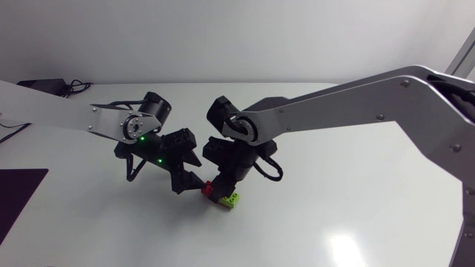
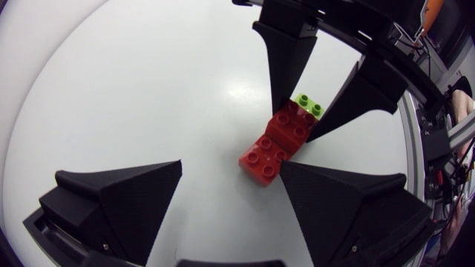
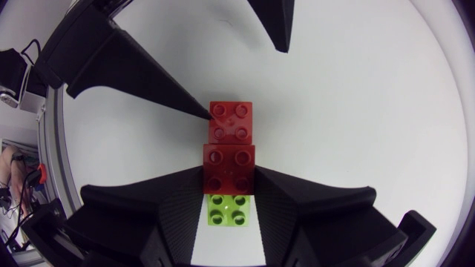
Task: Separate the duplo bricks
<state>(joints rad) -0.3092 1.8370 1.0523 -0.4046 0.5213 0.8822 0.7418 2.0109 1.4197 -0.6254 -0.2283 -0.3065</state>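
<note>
A row of joined duplo bricks lies on the white table (image 1: 356, 215): a red brick (image 3: 231, 121), a second red brick (image 3: 229, 169) and a lime green brick (image 3: 229, 208). My right gripper (image 3: 228, 179) is shut on the red brick next to the green one, its fingers pressing from both sides. My left gripper (image 2: 231, 170) is open around the free red brick (image 2: 264, 157), and one finger (image 2: 341, 211) touches that brick's corner. In the head view both grippers meet over the bricks (image 1: 221, 194), with the left gripper (image 1: 189, 180) and the right gripper (image 1: 223, 190) side by side.
A dark mat (image 1: 18, 194) lies at the table's left front edge. A black box with cables (image 1: 46, 85) sits at the back left corner.
</note>
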